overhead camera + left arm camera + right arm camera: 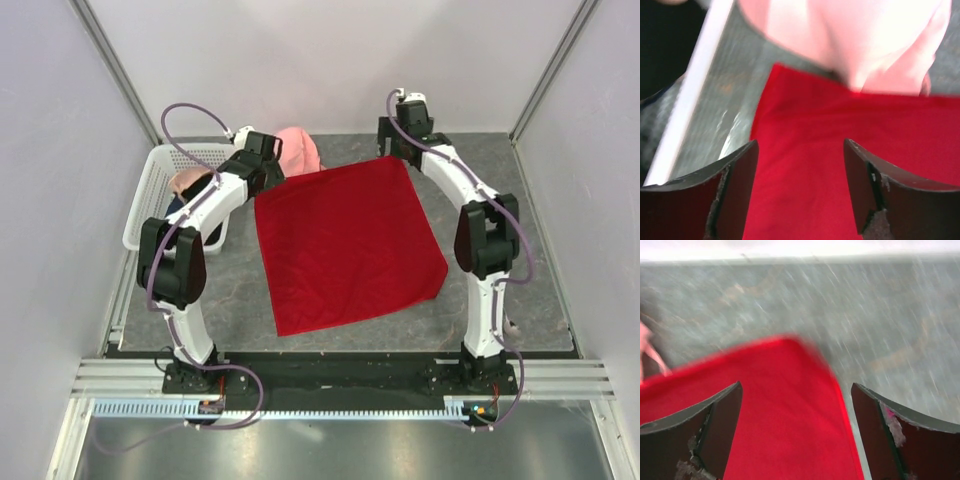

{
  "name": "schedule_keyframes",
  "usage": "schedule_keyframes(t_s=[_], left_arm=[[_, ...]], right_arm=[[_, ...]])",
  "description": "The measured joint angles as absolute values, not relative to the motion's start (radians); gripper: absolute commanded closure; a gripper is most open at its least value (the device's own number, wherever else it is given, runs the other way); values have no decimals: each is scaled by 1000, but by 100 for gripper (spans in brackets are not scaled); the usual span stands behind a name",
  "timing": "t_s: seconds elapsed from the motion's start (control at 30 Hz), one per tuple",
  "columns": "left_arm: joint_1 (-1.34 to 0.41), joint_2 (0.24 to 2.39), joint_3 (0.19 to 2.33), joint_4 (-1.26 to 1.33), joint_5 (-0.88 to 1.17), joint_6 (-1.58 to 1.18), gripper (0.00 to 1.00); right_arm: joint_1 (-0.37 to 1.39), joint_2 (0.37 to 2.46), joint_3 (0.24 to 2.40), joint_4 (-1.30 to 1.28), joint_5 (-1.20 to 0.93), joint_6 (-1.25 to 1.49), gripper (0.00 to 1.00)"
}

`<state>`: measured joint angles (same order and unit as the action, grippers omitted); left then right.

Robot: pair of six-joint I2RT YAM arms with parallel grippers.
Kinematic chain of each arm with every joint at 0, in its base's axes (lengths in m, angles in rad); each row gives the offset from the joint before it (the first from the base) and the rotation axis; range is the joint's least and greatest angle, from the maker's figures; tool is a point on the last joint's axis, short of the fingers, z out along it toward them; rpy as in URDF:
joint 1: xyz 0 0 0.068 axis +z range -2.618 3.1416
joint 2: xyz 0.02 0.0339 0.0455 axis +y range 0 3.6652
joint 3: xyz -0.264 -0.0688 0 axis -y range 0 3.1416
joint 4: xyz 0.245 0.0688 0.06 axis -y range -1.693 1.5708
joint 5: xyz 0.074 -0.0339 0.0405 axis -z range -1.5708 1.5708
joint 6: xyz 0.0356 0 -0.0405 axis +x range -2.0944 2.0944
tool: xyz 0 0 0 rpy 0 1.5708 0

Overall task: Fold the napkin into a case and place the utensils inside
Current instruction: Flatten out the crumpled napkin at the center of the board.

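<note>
The red napkin (345,245) lies spread flat as a rough square on the grey table. My left gripper (268,172) is open over its far left corner; the left wrist view shows red cloth (840,165) between the spread fingers (740,190). My right gripper (395,150) is open over the far right corner; the right wrist view shows that corner (785,405) between the fingers (875,435). Nothing is held. No orange utensils show in any view.
A pink cap (298,150) lies at the napkin's far left edge, also in the left wrist view (865,40). A white basket (150,205) with dark garments stands at the left. The enclosure walls surround the grey mat (500,190).
</note>
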<state>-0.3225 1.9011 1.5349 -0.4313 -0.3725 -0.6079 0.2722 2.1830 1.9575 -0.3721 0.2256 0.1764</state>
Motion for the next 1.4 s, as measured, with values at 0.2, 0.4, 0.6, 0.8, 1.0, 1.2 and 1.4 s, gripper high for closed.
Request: schedule_keyframes(t_s=[0.2, 0.4, 0.6, 0.8, 1.0, 1.2, 1.4], left_arm=[[-461, 1571, 1269, -518, -418, -652, 27], [-640, 1261, 929, -520, -336, -748, 31], [-776, 1132, 668, -514, -239, -847, 35], [-811, 1102, 608, -432, -168, -904, 37], [-851, 1085, 566, -378, -126, -976, 37], [-871, 994, 486, -396, -127, -1044, 34], [-871, 960, 485, -457, -197, -1082, 34]], right_arm=[[271, 1881, 1571, -473, 323, 305, 2], [265, 1470, 1106, -497, 332, 416, 2], [255, 1191, 769, -507, 289, 521, 8], [246, 1137, 657, -470, 262, 595, 9], [221, 1160, 599, -417, 240, 633, 12], [230, 1183, 519, -350, 154, 616, 16], [363, 1254, 586, -325, 146, 623, 15]])
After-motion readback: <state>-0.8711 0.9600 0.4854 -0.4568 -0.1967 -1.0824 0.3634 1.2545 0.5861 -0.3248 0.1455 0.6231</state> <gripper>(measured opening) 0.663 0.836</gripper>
